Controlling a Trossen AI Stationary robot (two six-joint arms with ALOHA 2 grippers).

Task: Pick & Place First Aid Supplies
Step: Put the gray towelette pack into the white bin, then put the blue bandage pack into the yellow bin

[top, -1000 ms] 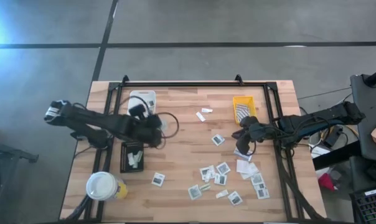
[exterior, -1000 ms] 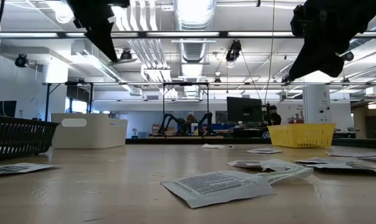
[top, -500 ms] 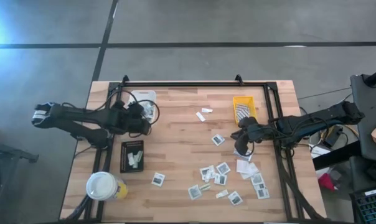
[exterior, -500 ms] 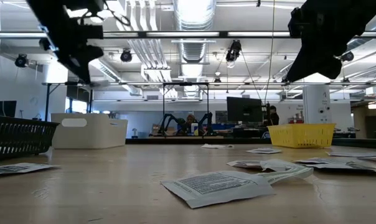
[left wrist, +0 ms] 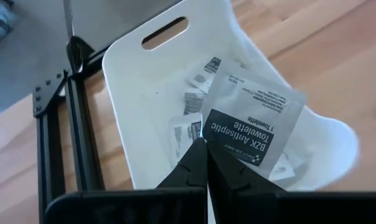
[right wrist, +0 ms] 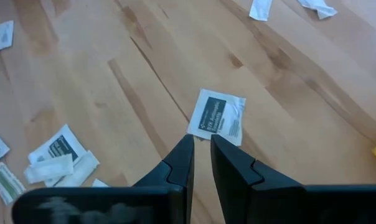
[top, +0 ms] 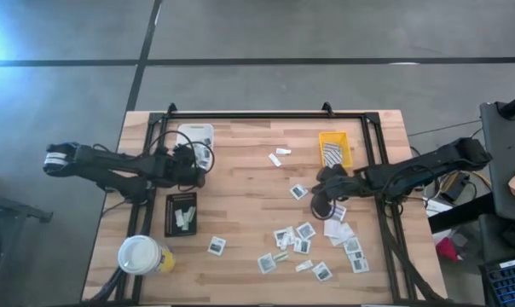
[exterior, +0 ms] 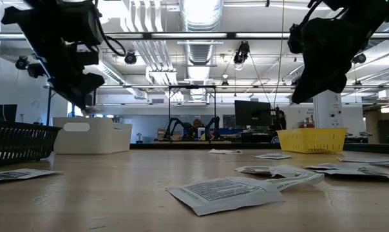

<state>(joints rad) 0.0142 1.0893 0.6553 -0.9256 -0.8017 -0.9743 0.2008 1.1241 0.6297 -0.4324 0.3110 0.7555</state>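
Note:
My left gripper (left wrist: 205, 148) (top: 200, 159) is over the white tray (left wrist: 144, 81) (top: 195, 135), shut on a white packet (left wrist: 253, 121) with a dark "BZK Antiseptic Towelette" patch. Several small packets (left wrist: 197, 84) lie in that tray. My right gripper (right wrist: 200, 142) (top: 315, 193) hovers with its fingers a narrow gap apart, touching nothing. It is just short of a lone flat packet (right wrist: 218, 118) (top: 299, 192) on the wood. More packets (top: 304, 243) lie scattered toward the table's near right. My left gripper pinches the towelette packet between its two fingers at the edge of the dark printed patch (left wrist: 216, 138), near one corner. The packet is lifted clear above the white tray and stands out tilted beyond the fingertips.
A black tray (top: 182, 213) with a few pieces sits near the table's left edge, and a white-topped yellow cup (top: 140, 254) stands at the near left corner. A yellow tray (top: 333, 147) is at the far right. Two small white pieces (top: 279, 156) lie mid-table. Bare wood spans the table's middle.
My left gripper has carried the packet from the table's left-middle toward the far left and now holds it over the white tray, still shut on it. My right gripper has shifted a little toward the table's left and near edge, closer to the lone packet.

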